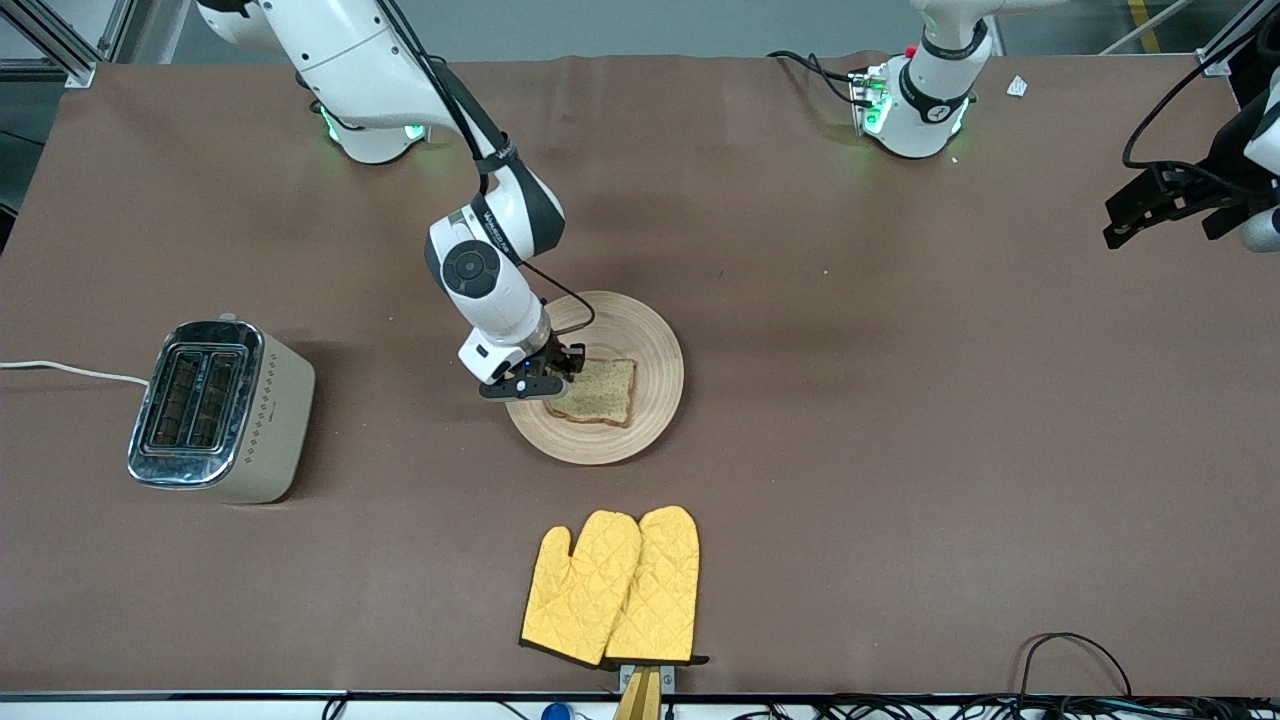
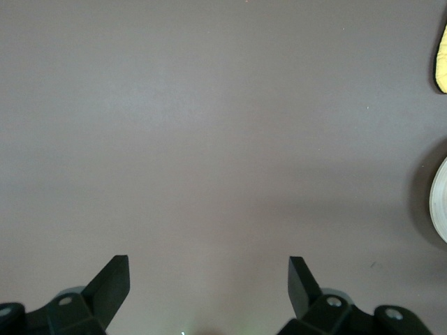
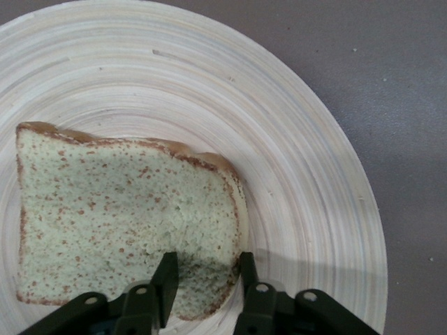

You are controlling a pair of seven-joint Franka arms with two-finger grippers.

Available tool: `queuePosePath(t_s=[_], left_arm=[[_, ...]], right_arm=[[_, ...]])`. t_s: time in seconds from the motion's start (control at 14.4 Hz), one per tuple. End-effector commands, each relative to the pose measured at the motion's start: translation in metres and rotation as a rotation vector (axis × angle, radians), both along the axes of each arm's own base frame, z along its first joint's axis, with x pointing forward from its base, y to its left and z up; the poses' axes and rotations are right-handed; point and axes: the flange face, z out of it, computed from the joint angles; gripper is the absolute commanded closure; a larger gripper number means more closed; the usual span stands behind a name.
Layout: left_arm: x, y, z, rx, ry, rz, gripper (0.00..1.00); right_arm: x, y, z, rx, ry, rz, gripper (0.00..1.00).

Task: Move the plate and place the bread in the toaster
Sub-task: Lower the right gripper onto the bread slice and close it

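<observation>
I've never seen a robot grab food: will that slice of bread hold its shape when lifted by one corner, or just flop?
The bread looks thin and soft, so it will probably sag. The right gripper straddles only its edge, so it may tear or slip. It seems light and lies flat on the plate, so the plate should stay put.

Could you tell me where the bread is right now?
The bread lies on the plate mid-table, farther from the front camera than the mitts, with the right gripper at its edge.

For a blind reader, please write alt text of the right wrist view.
The right gripper straddles the corner of the bread, one finger on the slice and one beside its crust. The slice lies flat on the plate, on the brown table.
</observation>
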Motion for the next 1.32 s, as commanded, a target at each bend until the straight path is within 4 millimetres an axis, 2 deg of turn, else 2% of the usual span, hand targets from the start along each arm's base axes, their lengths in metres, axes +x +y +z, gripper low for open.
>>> queuePosePath(t_s=[0.0, 0.14, 0.56, 0.9, 1.25], left_arm=[[-0.003, 0.003, 0.003, -0.017, -0.013, -0.003, 0.0], [-0.001, 0.002, 0.002, -0.018, -0.017, -0.005, 0.0], [0.004, 0.002, 0.002, -0.022, -0.041, -0.007, 0.0], [0.004, 0.004, 0.002, -0.02, -0.042, -0.004, 0.0], [0.006, 0.003, 0.001, -0.021, -0.048, -0.004, 0.0]], right_arm=[[-0.004, 0.002, -0.003, 0.008, -0.005, -0.002, 0.66], [-0.007, 0.005, -0.004, 0.007, -0.003, 0.004, 0.72], [-0.021, 0.023, -0.005, 0.001, -0.007, 0.042, 0.76], [-0.023, 0.024, -0.007, -0.002, -0.012, 0.048, 0.8], [-0.023, 0.024, -0.007, -0.002, -0.012, 0.048, 0.9]])
